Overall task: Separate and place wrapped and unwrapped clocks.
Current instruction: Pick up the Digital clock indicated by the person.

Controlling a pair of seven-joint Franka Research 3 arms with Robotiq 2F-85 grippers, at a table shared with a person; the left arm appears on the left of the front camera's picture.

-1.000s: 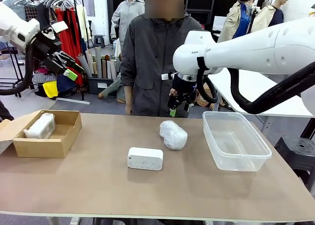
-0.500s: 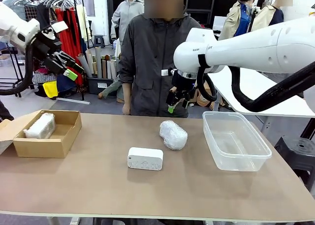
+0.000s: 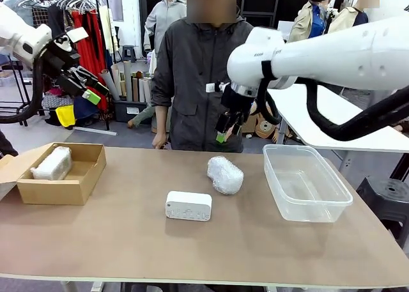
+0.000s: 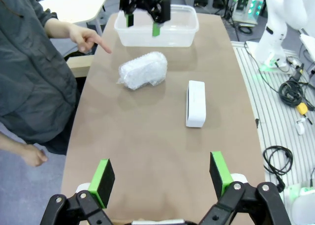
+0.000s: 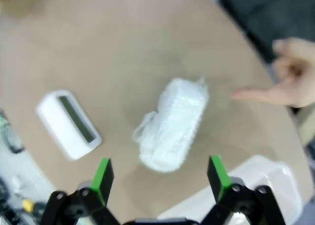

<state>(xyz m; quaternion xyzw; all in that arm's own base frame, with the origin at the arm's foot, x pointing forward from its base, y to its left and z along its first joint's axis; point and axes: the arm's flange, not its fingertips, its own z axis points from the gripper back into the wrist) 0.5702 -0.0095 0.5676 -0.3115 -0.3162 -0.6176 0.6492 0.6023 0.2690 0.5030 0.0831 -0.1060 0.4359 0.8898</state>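
One bubble-wrapped clock lies mid-table, also in the wrist views. The bare white clock sits nearer my side. Another wrapped clock rests inside the cardboard box at the left. My right gripper hangs open in the air above the mid-table wrapped clock, holding nothing; it also appears far off in the left wrist view. Raised high at the far left, my left gripper is open and empty.
A clear plastic tub stands at the right of the table. The person stands at the far edge, a hand pointing a finger toward the wrapped clock.
My right gripper has risen a little and shifted slightly left, tilting over the wrapped clock. The left arm and the clocks have not moved.
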